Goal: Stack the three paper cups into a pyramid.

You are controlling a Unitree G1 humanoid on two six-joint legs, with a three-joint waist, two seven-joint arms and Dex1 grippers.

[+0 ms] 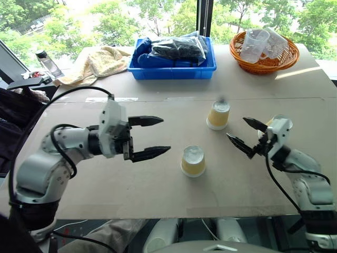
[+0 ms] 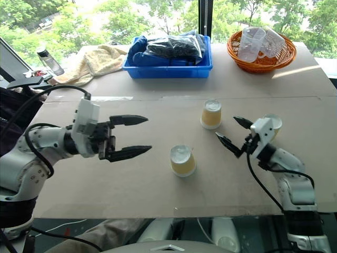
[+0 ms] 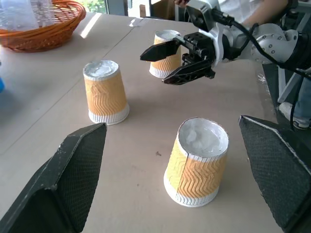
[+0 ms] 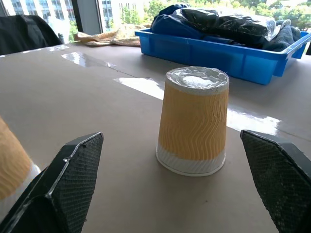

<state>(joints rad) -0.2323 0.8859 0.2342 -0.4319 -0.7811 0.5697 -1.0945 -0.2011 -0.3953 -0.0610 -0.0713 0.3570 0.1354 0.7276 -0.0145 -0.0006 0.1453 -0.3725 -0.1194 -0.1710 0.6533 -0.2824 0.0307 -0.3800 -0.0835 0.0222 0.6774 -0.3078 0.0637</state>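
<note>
the left gripper (image 1: 149,137) hangs above the left half of the big brown tabletop (image 1: 105,179), its two black fingers spread wide apart with nothing between them. a small tan-yellow ribbed paper cup (image 1: 193,161) stands upside down near the middle, closer to the front edge. a second paper cup like it (image 1: 218,115) stands upside down a bit farther back. the right gripper (image 1: 243,134) is wide apart too and holds nothing. the third paper cup (image 3: 164,47) sits just behind it, near the right edge.
</note>
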